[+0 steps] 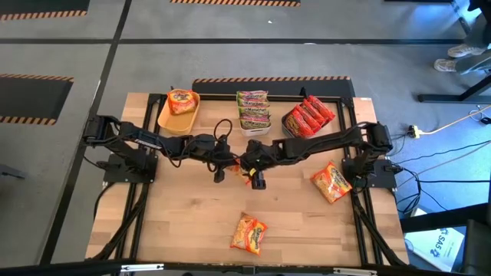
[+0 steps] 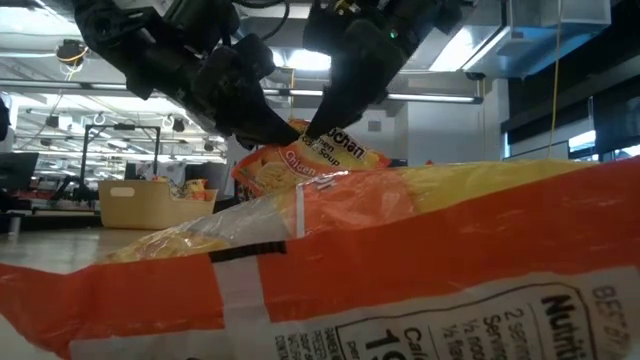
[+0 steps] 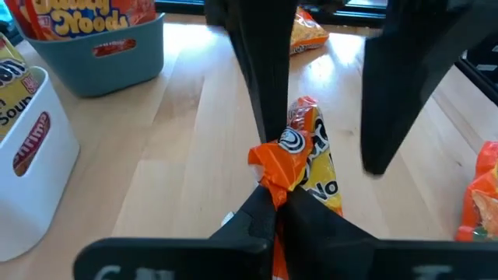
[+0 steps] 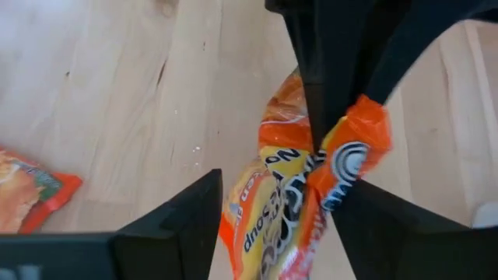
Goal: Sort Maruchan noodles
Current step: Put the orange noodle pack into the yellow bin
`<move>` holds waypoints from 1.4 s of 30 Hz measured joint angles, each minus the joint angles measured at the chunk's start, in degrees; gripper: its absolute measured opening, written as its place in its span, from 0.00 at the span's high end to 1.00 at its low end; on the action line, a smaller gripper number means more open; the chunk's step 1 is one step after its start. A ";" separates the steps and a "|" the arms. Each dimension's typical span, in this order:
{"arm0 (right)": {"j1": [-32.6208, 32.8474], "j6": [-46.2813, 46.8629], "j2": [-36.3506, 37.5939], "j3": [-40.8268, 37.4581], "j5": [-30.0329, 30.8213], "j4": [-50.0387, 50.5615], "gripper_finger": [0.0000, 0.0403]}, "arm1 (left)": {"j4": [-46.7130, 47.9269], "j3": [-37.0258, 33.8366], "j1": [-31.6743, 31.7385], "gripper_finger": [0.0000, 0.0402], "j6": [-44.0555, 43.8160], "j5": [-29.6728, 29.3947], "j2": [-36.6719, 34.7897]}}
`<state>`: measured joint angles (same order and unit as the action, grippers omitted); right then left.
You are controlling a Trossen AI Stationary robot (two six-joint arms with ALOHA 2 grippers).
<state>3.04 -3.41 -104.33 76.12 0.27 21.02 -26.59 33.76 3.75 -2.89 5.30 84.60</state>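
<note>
High overhead; low table-level; wrists close (share packet [image 3: 307,159]).

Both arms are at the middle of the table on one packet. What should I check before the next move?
1. Left gripper holding the orange packet: ok, shut on its crimped end.
2. Right gripper gripping the packet: not ok, it is open with a finger on each side.
3. Arms clear of each other: not ok, both grippers meet at the same packet.
4. Room in the yellow bin: ok, only one packet lies in it.
5. Table sorted: not ok, two loose packets lie on the wood.
</note>
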 joint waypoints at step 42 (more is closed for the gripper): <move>1.58 15.67 12.80 -50.64 5.36 -71.52 0.21 | -12.89 -0.07 -1.75 1.00 -0.18 -7.72 -3.32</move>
<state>4.63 12.26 -91.53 25.47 5.63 -50.50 -39.47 33.69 2.00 -3.07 -2.41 81.28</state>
